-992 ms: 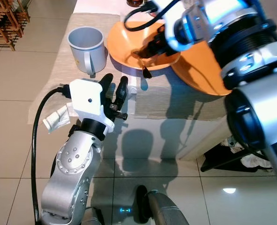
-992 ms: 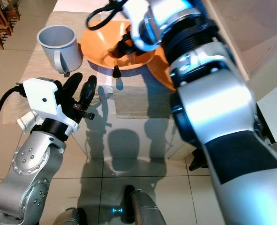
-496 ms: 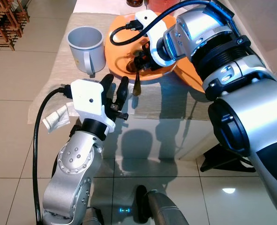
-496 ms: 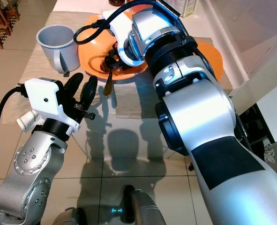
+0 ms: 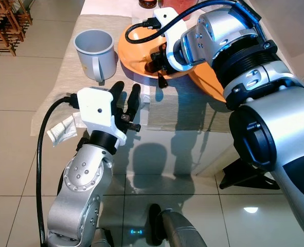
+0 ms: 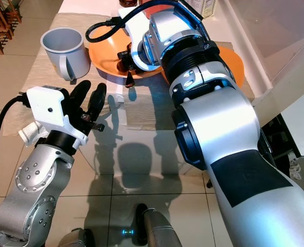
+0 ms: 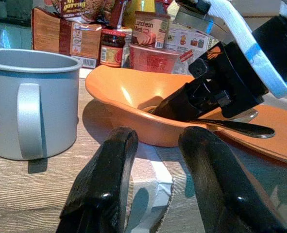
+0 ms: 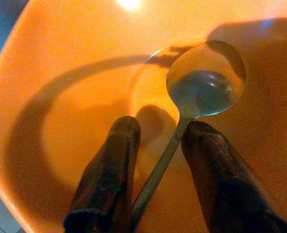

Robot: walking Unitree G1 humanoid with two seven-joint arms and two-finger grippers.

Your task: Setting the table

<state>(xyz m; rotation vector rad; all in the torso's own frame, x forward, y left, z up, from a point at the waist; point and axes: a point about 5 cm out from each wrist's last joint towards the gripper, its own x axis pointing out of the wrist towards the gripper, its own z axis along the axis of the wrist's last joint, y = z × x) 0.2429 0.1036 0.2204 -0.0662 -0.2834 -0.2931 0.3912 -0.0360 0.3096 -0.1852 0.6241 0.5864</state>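
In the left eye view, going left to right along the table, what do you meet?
Grey mug → orange bowl → right claw open around the spoon → orange plate.

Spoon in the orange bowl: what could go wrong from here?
The right gripper is open around the spoon's thin handle, so it may twist or slip if nudged.

The handle end juts past the orange bowl rim; if left there, the spoon could tip out onto the cloth.

The left gripper hovers close to the grey mug, which a careless swing could knock.
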